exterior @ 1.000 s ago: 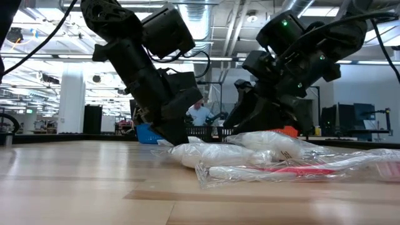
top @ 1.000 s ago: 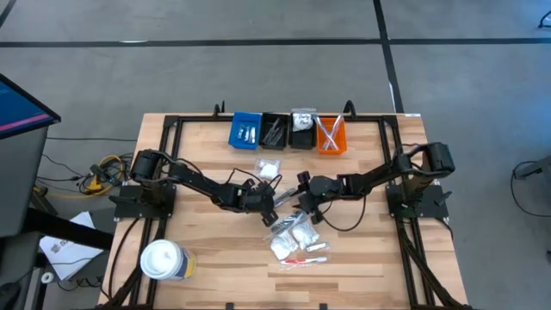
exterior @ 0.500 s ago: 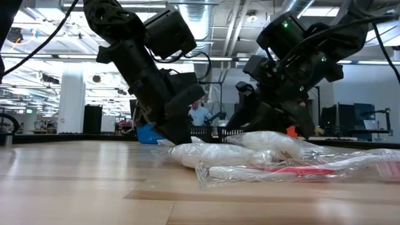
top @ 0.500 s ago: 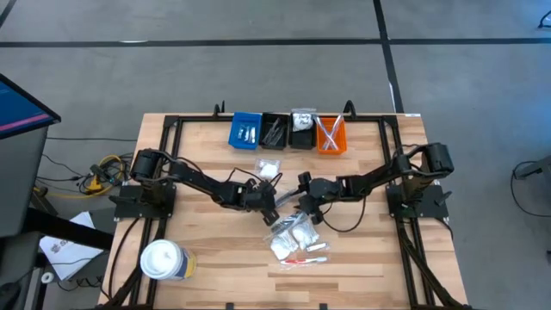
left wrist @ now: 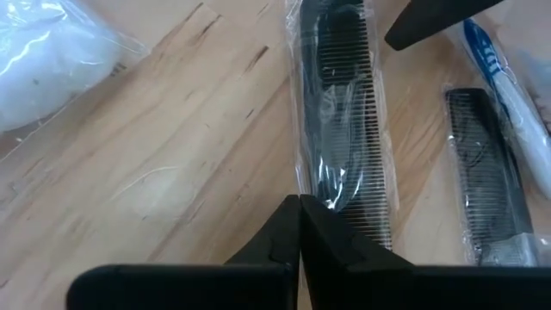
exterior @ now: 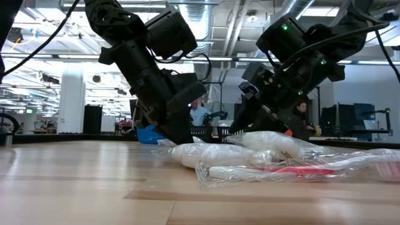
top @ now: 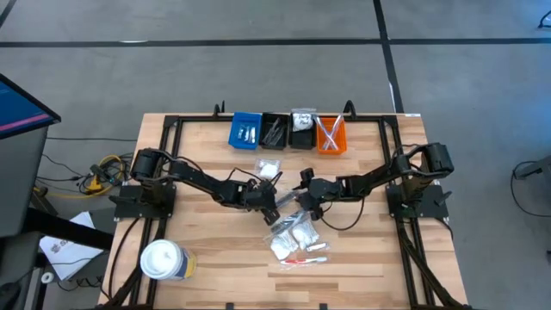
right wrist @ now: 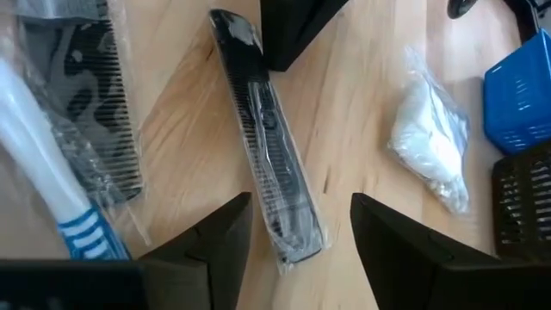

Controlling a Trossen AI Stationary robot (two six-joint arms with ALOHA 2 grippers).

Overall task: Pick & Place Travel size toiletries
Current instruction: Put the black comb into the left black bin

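A black comb in a clear wrapper [right wrist: 267,146] [left wrist: 344,120] lies flat on the wooden table, just behind a pile of travel size toiletries [top: 297,237]. My right gripper [right wrist: 301,202] [top: 301,200] is open, slanting down, with one finger on each side of the comb's end nearer to it and touching neither side. My left gripper [left wrist: 299,207] [top: 272,209] is shut, its tips at the comb's other end. A second wrapped comb [right wrist: 95,95] and a blue-and-white toothbrush [right wrist: 52,189] lie beside it. One white sachet [right wrist: 430,146] lies apart. My left gripper's shut tips slant down to the edge of the comb's clear wrapper [left wrist: 303,185], near one end of the comb. I cannot tell whether they touch the wrapper or only the wood next to it.
At the table's far edge stands a row of small bins: blue [top: 245,129], black [top: 275,131], another black one [top: 301,129] and orange [top: 330,133]. A large white tub [top: 164,258] stands at the near left. Bare wood lies left and right of the pile.
My right gripper has turned its wrist a little while staying over the comb. The comb, the pile and my left gripper have kept still.
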